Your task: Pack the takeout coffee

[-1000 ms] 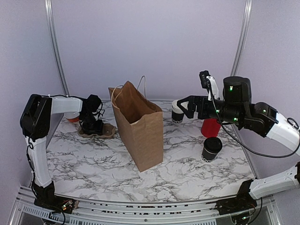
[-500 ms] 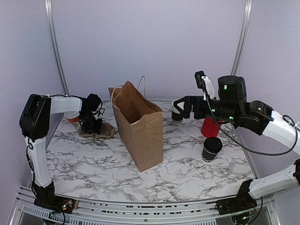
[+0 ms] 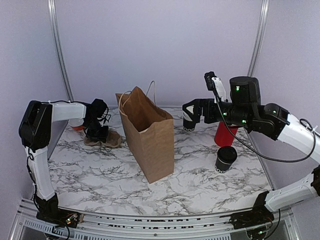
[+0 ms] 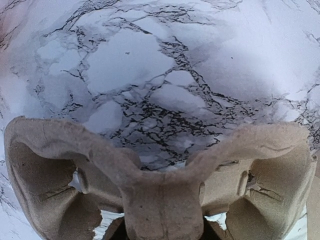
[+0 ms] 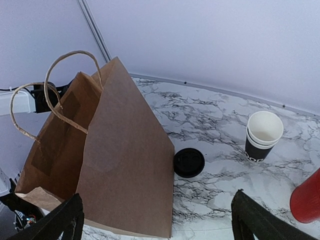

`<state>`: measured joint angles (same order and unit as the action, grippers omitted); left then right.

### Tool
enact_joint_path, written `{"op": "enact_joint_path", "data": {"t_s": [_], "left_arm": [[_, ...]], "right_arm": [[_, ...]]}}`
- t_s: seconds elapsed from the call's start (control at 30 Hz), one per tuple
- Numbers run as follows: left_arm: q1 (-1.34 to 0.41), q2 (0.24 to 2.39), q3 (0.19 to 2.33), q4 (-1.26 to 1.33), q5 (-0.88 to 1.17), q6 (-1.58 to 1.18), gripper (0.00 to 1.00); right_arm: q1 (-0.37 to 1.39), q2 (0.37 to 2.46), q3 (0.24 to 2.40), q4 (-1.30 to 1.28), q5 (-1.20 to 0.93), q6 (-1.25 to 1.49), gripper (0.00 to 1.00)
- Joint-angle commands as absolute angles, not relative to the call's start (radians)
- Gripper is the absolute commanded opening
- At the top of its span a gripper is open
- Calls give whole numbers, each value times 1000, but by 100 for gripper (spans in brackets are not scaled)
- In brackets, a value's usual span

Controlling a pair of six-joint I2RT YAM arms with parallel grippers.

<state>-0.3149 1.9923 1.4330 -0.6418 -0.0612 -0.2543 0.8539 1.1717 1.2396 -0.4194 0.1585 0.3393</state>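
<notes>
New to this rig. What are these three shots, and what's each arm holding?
Two robot arms bolted at the near edge of a marble table. The wide shot is from a fixed camera above and behind them; the other two are cameras on each wrist. On the table: a brown paper bag, a lidded black coffee cup, a stack of cups, a red cylinder, a loose black lid and a cardboard cup carrier. The right claw hangs open and empty near the bag. The left claw is down on the carrier; whether it grips isn't clear.
</notes>
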Motion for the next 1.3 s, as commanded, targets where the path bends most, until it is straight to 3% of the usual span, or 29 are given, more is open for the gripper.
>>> {"op": "enact_joint_path", "data": {"t_s": [0.0,1.27], "left_arm": [[-308,1956,1429,-669,-74,-258,30],[-321,1499,1263,-698,-91,-255,30]], "right_arm": [[847,1181,1286,-399,162,325,100],[847,1350,1588,-509,117,230,98]]}}
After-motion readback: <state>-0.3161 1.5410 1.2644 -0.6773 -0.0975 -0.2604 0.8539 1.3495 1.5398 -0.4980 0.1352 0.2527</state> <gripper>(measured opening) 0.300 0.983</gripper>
